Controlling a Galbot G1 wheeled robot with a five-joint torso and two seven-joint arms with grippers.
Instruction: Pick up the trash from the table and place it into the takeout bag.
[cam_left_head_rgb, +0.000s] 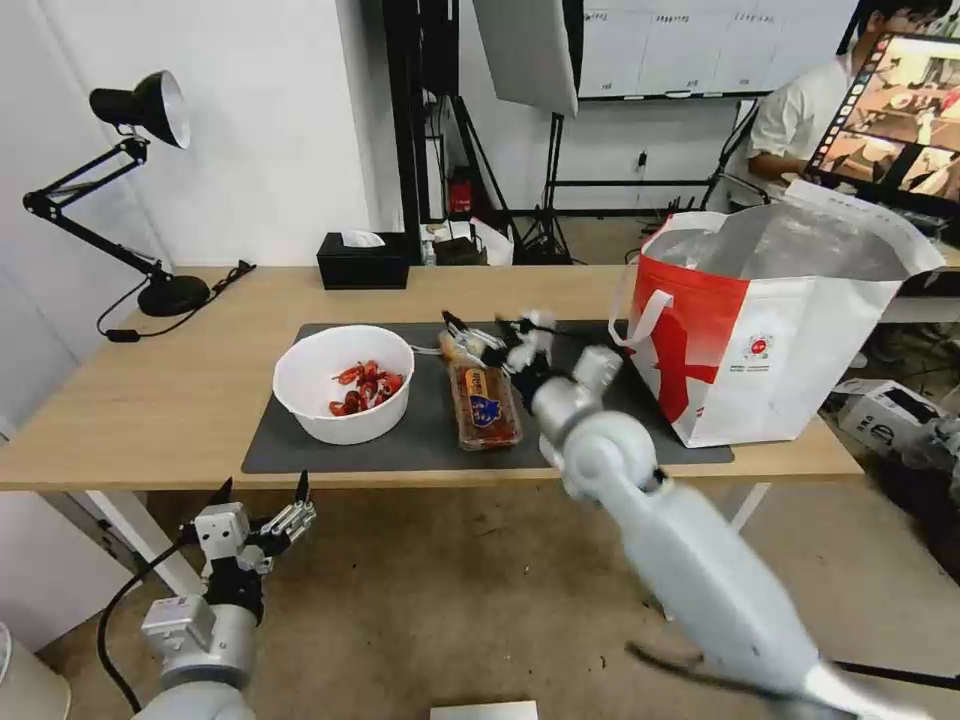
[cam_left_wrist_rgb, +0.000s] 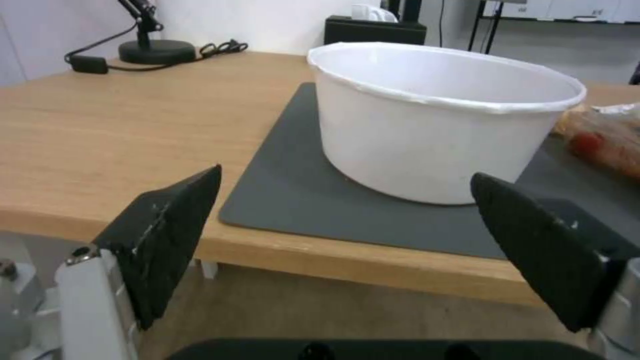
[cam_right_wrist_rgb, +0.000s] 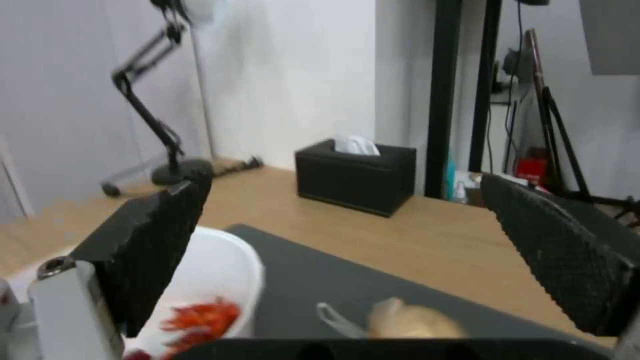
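Head view shows the trash on the dark grey mat (cam_left_head_rgb: 300, 450) of the light-wood table (cam_left_head_rgb: 150, 400): a white bowl (cam_left_head_rgb: 343, 384) with red crayfish shells (cam_left_head_rgb: 366, 387) sits at the mat's left part, a clear plastic tray (cam_left_head_rgb: 484, 405) with scraps and a printed label lies just to its right, and a clear-wrapped yellowish ball (cam_left_head_rgb: 458, 347) rests at the tray's far end. The takeout bag (cam_left_head_rgb: 775, 330) stands upright at the table's right end, its mouth wide and the silver lining showing; what lies inside cannot be seen. The right gripper (cam_left_head_rgb: 495, 335) hangs over the mat between the tray and the bag, close above the yellowish ball; in the right wrist view its black fingers (cam_right_wrist_rgb: 150, 245) stand wide apart and hold nothing, with the ball and the bowl's rim below them. The left gripper (cam_left_head_rgb: 262, 492) waits low in front of the table's near edge, below the bowl; the left wrist view shows its fingers (cam_left_wrist_rgb: 170, 235) spread wide and empty, facing the bowl's side. A black tissue box (cam_left_head_rgb: 362, 260) and a desk lamp (cam_left_head_rgb: 140, 190) stand at the back. As I judge it, most of the work is left: the bowl, tray and ball are all on the table.
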